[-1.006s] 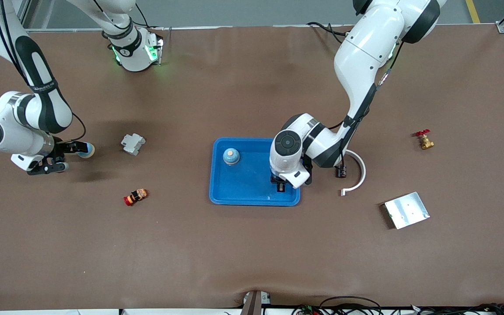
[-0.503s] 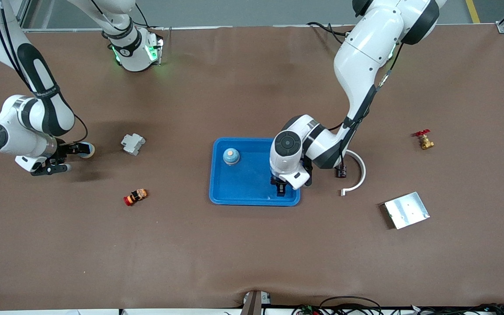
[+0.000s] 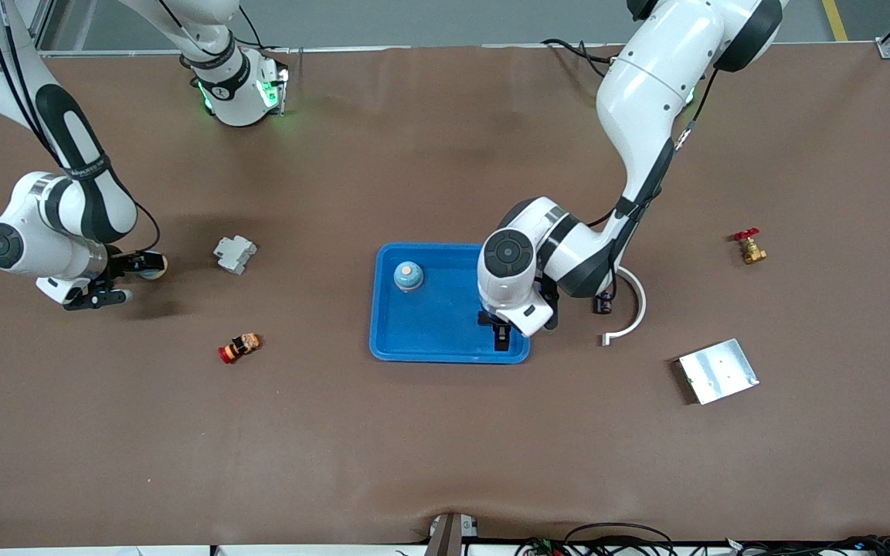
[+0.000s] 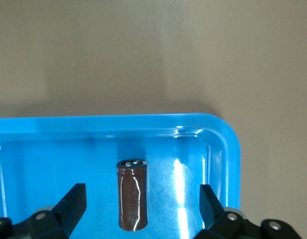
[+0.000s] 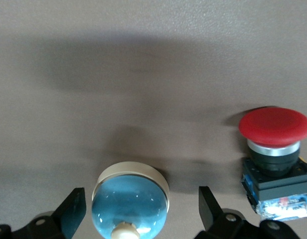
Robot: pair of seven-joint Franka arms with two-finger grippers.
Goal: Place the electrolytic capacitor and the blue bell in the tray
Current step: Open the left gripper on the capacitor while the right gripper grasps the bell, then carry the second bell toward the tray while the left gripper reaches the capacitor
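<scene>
Reads as the tail end of the capacitor's step: finds the electrolytic capacitor (image 4: 132, 194) set down inside the tray (image 3: 385, 256), in the corner nearer the front camera and toward the left arm's end, flanked by the left gripper (image 3: 501, 335) with jaws released, standing wide with a clear gap to the brown can on each side (hard to say whether upright or lying). Calls next, as a judgement, for a straight lift out of the tray, high enough to clear the raised rim just beside the jaws, and without brushing the can on the way up. Shows one blue bell (image 3: 408, 276) already in the tray, at the corner farther from the camera and toward the right arm's end, well apart from the capacitor. Shows a second blue bell (image 5: 129, 201) on the bare counter (image 3: 445, 448) near the right arm's end, bracketed by the right gripper (image 3: 122, 279), jaws likewise released and grasping nothing; leaves open whether that bell is wanted too. Suggests, if so, a close and a carry to the tray's bare middle. As for room: keeps a curved white piece (image 3: 632, 303) and a small dark part (image 3: 603, 303) just beside the tray's end toward the left arm, so better not to swing low that way. Puts a grey-white block (image 3: 235, 254) and a red push button (image 3: 239, 347) between the second bell and the tray, each with open counter around it.
</scene>
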